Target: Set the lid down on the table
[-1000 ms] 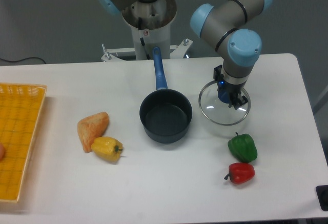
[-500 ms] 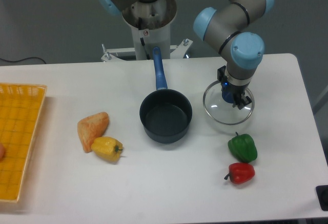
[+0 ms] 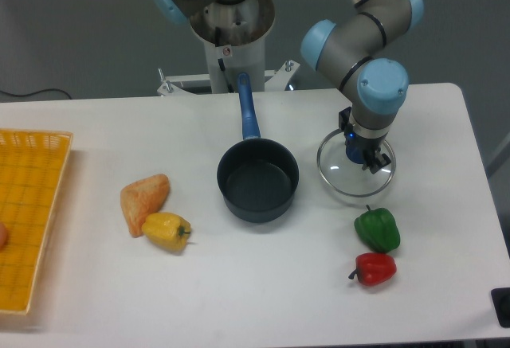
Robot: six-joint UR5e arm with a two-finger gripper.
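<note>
- The robot arm is reaching down over the right side of the white table [image 3: 263, 284].
- Its gripper [image 3: 360, 154] is pointing down at the middle of the lid [image 3: 355, 179].
- The gripper's fingers are sitting close around the small blue knob on the lid, so the gripper is pinching the knob.
- The lid is a round clear glass disc with a thin metal rim.
- The lid is lying low at the table, to the right of the pot [image 3: 257, 179]. It is not touching the pot.
- It is too hard to see if the lid is resting flat on the table or hanging just above it.
- The pot is dark blue and open on top. It is sitting near the middle of the table, and its long blue handle is pointing to the back.
- A green pepper [image 3: 377, 229] is lying just in front of the lid, very near its rim.
- A red pepper [image 3: 373, 268] is lying just in front of the green pepper.
- A yellow pepper [image 3: 166, 231] is lying to the left of the pot, well apart from it.
- An orange wedge [image 3: 143, 199], maybe a piece of bread, is touching the yellow pepper on its back side.
- A yellow woven tray [image 3: 30, 213] is sitting at the left edge of the table.
</note>
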